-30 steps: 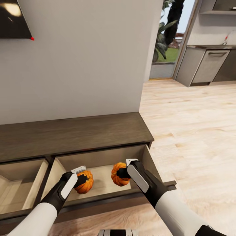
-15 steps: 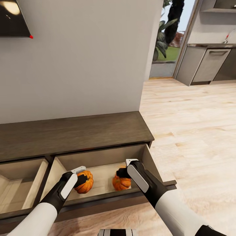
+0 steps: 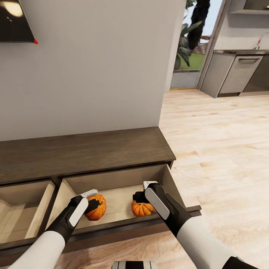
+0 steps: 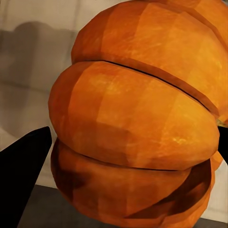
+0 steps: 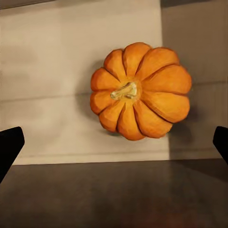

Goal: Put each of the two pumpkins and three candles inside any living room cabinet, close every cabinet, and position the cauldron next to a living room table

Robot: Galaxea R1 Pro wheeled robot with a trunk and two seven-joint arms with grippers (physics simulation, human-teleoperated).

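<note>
Your left gripper (image 3: 94, 203) is still clamping one ribbed bright-orange pumpkin (image 3: 97, 207) over the pale open drawer of the dark-brown wooden cabinet (image 3: 86, 153). Your right gripper (image 3: 140, 195) is now spread wide; its pumpkin (image 3: 141, 209) has dropped and is resting upright inside the drawer, so one is stowed.

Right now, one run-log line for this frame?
left pincer: shut on left pumpkin | right pincer: open | right pumpkin: on drawer floor | drawer: open

A home: living-room cabinet (image 3: 86, 153), kitchen cupboards (image 3: 239, 74) beyond
</note>
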